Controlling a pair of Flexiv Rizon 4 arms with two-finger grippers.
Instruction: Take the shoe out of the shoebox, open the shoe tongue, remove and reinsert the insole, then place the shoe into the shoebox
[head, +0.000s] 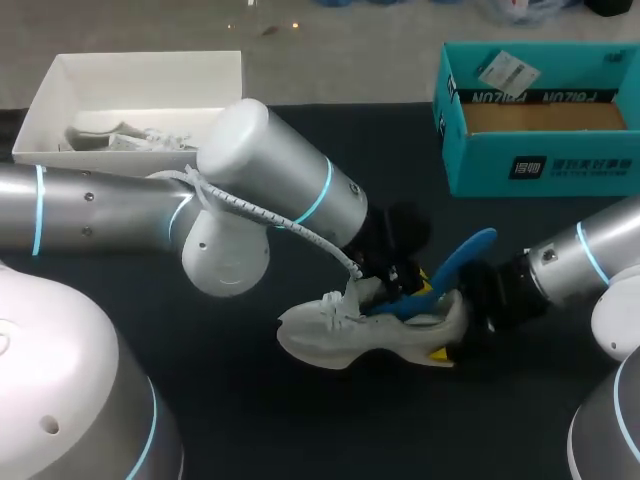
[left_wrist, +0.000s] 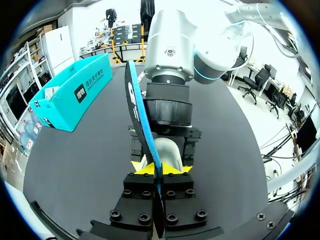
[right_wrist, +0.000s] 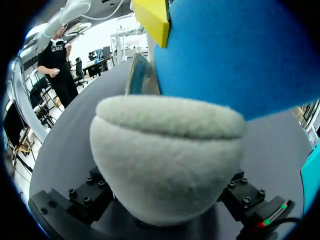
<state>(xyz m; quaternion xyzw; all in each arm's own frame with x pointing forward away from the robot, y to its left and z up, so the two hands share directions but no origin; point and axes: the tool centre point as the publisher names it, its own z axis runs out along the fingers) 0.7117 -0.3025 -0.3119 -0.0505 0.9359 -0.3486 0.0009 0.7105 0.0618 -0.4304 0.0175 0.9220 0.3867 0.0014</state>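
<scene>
A white shoe (head: 365, 335) stands upright on the black table, toe toward my left arm. A blue insole (head: 458, 262) sticks up out of its opening. My left gripper (left_wrist: 157, 169) is above the shoe, shut on the insole (left_wrist: 136, 107), which runs edge-on between its yellow tips. My right gripper (head: 455, 325) is at the heel, one yellow tip showing on its near side. In the right wrist view the grey heel (right_wrist: 165, 155) fills the space between its fingers and hides the tips, with the insole (right_wrist: 235, 55) above it.
The teal shoebox (head: 540, 165) stands open at the back right, also seen as the teal shoebox (left_wrist: 70, 92) beside my right arm. A white box (head: 60, 90) at the back left holds another shoe (head: 125, 137). Bare black tabletop lies in front of the shoe.
</scene>
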